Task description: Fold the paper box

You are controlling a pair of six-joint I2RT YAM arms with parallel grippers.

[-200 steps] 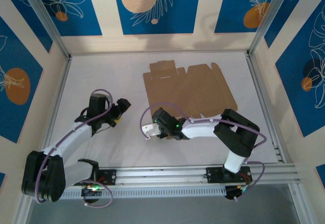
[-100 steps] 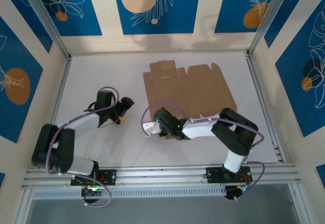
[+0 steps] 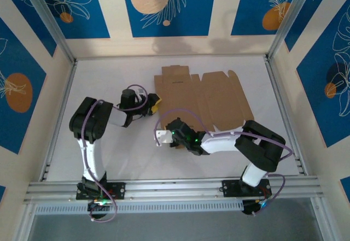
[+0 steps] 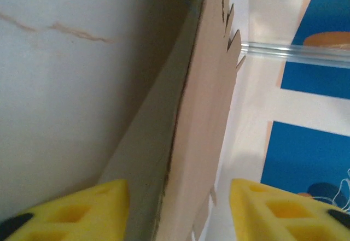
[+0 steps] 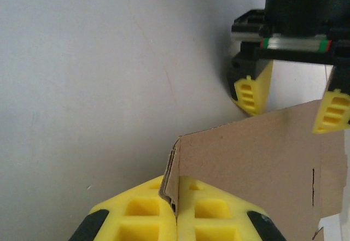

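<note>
The left edge of the paper box (image 3: 213, 99) runs between the half-spread jaws of the left gripper (image 4: 179, 208) (neither pad touching yet); the right gripper (image 5: 176, 197) pinches its near-left corner.

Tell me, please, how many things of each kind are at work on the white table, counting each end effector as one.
paper box: 1
end effectors: 2, the left end effector and the right end effector
Total: 3
</note>
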